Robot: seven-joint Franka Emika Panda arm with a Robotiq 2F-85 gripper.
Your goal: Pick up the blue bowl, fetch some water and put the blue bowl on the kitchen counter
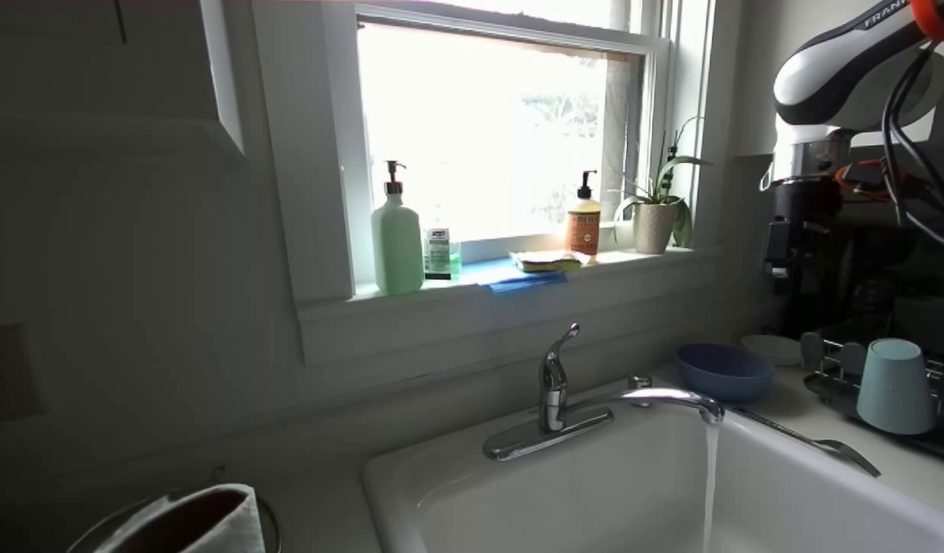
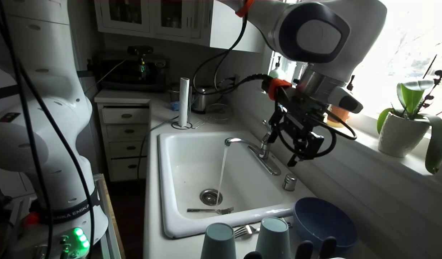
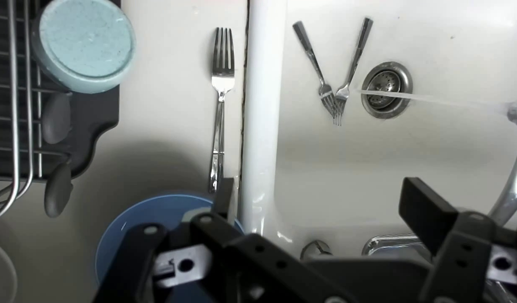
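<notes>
The blue bowl stands upright on the kitchen counter beside the sink, near the wall. It also shows in an exterior view and, partly hidden by a gripper finger, in the wrist view. Clear water runs from the faucet into the sink; the stream also shows in an exterior view and the wrist view. My gripper is open and empty, fingers wide apart. It hangs in the air, higher than the bowl; the left finger overlaps the bowl in the wrist view.
The chrome faucet rises behind the white sink. Upside-down pale cups and a dish rack stand near the bowl. Forks lie on the counter and in the sink. The window sill holds bottles and a potted plant.
</notes>
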